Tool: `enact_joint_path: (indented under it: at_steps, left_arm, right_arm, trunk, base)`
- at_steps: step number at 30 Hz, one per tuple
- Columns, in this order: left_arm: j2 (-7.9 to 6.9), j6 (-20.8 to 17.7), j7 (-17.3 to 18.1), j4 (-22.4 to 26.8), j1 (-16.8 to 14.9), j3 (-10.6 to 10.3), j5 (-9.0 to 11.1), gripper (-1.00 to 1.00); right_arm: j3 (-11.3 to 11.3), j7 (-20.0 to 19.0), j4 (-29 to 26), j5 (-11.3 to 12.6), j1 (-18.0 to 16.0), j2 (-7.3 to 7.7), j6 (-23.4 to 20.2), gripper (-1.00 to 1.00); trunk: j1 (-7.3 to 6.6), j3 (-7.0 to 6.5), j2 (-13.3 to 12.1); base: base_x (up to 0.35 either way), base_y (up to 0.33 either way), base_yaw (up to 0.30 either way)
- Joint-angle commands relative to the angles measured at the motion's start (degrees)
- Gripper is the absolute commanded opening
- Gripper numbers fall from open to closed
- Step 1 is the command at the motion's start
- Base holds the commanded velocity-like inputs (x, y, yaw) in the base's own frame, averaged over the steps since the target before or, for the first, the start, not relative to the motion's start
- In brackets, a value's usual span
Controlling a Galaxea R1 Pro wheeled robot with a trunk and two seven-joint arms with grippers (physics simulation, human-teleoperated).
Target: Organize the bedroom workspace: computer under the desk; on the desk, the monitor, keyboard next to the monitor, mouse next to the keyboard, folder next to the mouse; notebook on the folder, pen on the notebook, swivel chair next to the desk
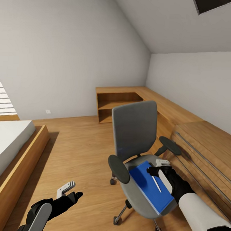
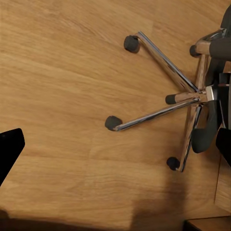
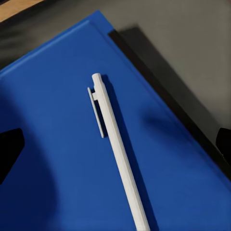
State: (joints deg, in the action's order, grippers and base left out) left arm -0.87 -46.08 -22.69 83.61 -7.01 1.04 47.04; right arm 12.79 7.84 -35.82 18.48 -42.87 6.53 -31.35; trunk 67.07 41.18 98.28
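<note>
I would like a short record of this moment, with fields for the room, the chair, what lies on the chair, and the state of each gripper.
room: attic bedroom, sloped grey walls, light wood floor
swivel chair: upright on the floor, beside the low wooden shelf units
folder: blue, flat on the chair seat
pen: white, lying on the folder
right gripper: over the folder near the pen, open, holding nothing
left gripper: low over the bare floor, open, holding nothing
chair base: chrome star with castors
</note>
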Motion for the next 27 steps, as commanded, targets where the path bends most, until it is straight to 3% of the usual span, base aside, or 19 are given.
enact_joint_path:
  at_steps: [1,27]
  left_arm:
    - [0.0,-0.16,-0.52,0.07,-0.03,0.01,0.6,1.0]
    - [0.01,-0.18,-0.44,0.07,-0.02,0.01,0.53,1.0]
  right_arm:
    - [0.42,0.51,-0.08,0.6,-0.04,0.08,-0.22,1.0]
    - [0.31,0.51,-0.04,0.96,-0.04,0.06,-5.29,1.0]
  trunk:
    - [0.0,0.06,0.03]
    - [0.0,0.06,0.03]
  base:
    - [0.0,0.0,0.0]
    - [0.0,0.0,0.0]
